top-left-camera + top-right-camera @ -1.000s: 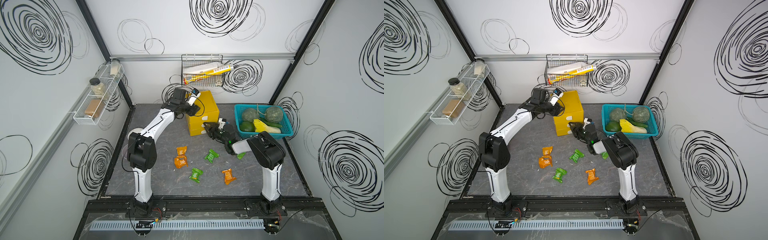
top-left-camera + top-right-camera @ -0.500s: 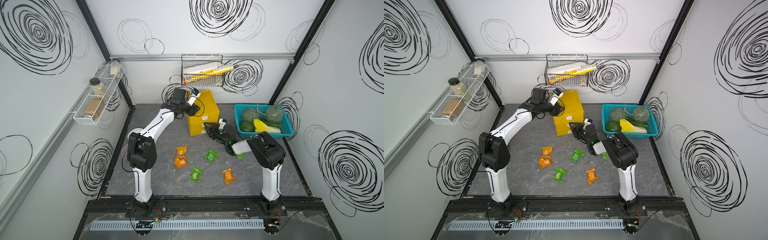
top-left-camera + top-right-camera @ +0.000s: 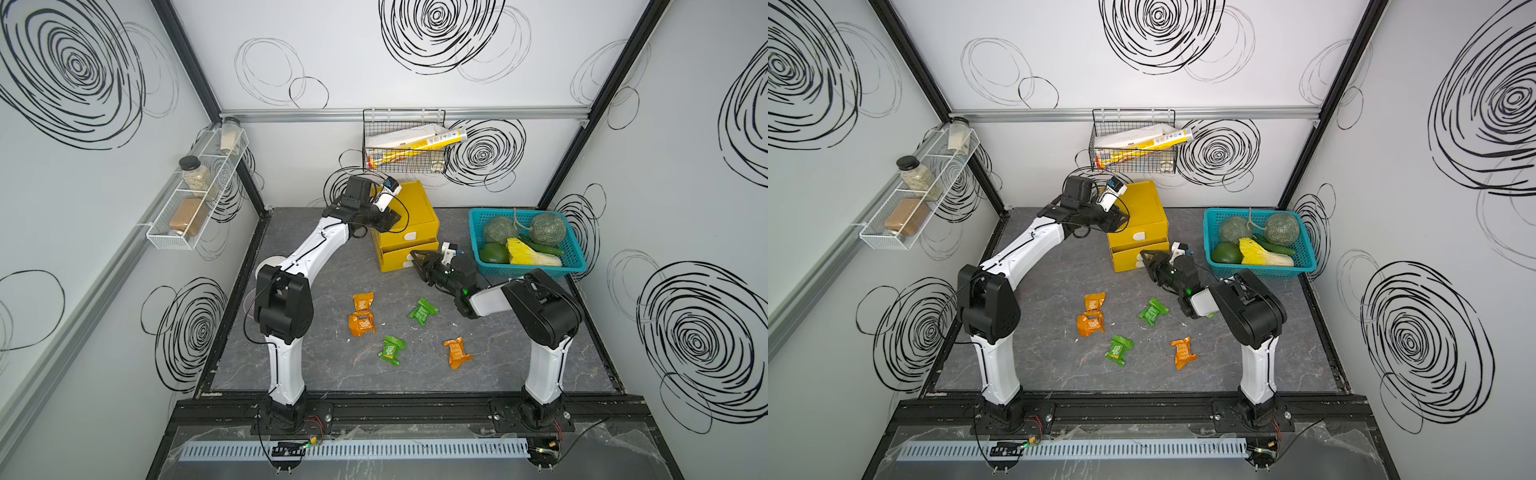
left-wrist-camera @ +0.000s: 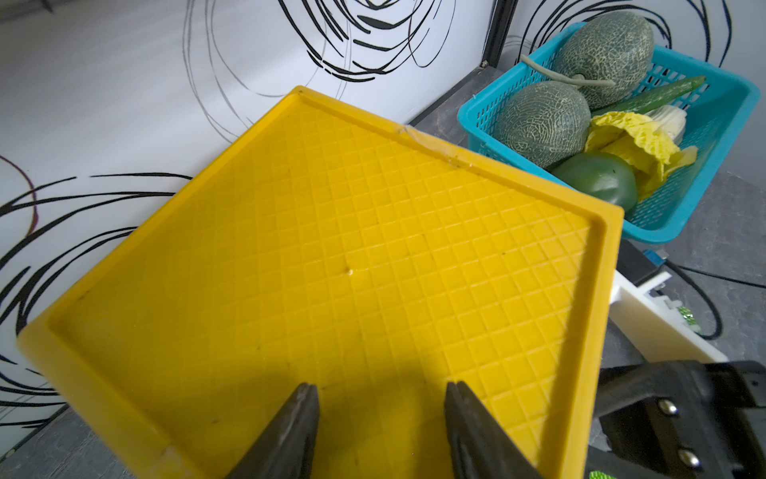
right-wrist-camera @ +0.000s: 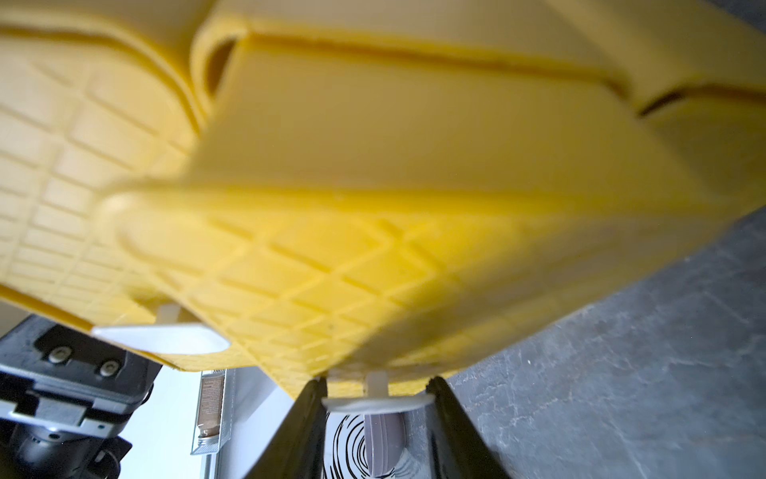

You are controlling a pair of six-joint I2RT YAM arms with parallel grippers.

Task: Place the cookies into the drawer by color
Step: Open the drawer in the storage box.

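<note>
On the grey worktop (image 3: pixel 324 374), the yellow drawer chest (image 3: pixel 415 208) stands at 12 o'clock, with a teal basket (image 3: pixel 579 266) of melons and greens near it at 2 o'clock. The left tool (image 4: pixel 381 385), jaws apart and empty, appears to press on the chest's top. The right tool (image 5: pixel 377 381) is clenched on a white tab handle (image 5: pixel 375 403) of a lower drawer. Five cookies (image 3: pixel 362 324), orange and green, lie loose toward 6 o'clock, clear of both arms. The crinkly packets look light and slippery, best pinched across the middle. The light chest may slide when pulled.

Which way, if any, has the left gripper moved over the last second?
No. The left gripper stays at the left top edge of the yellow drawer chest.
</note>
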